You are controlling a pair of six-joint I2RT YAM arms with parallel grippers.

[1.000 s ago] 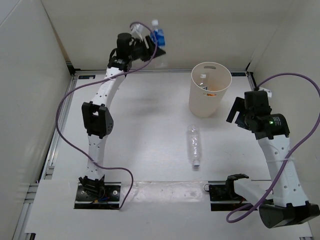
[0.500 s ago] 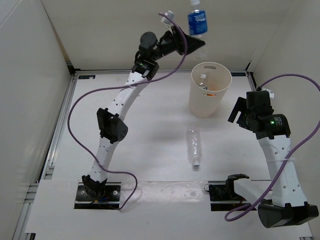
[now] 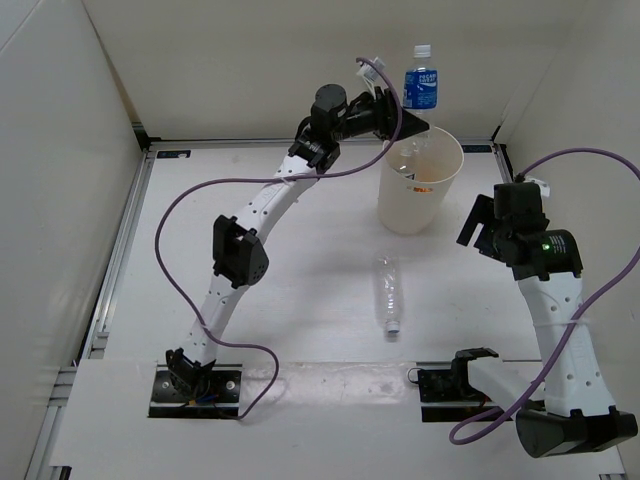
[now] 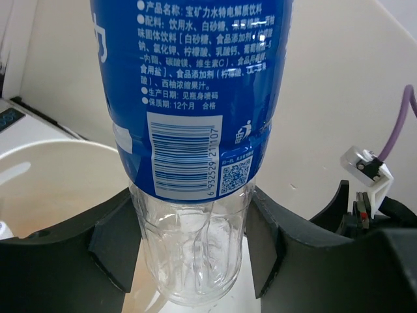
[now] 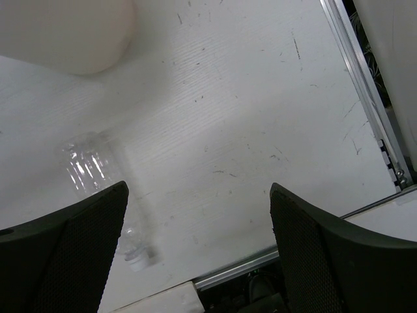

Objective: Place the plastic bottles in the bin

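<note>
My left gripper [image 3: 408, 122] is shut on a clear bottle with a blue label [image 3: 421, 88] and a white cap, held upright over the far rim of the white bin [image 3: 420, 200]. In the left wrist view the fingers [image 4: 114, 238] clamp the bottle's clear base [image 4: 192, 254], with the bin's rim [image 4: 39, 156] below at left. Inside the bin a white-capped bottle [image 3: 407, 155] and something orange [image 3: 423, 187] show. A label-less clear bottle [image 3: 389, 290] lies on the table, cap toward the near edge; it also shows in the right wrist view [image 5: 88, 166]. My right gripper [image 3: 478, 222] is open and empty, right of the bin.
White walls enclose the table on the left, far and right sides. A metal rail [image 5: 365, 98] runs along the table's right edge. Purple cables [image 3: 180, 260] loop from both arms.
My left arm has swung right with the blue-label bottle, from left of the bin to above the bin's far rim. The right arm has barely moved.
</note>
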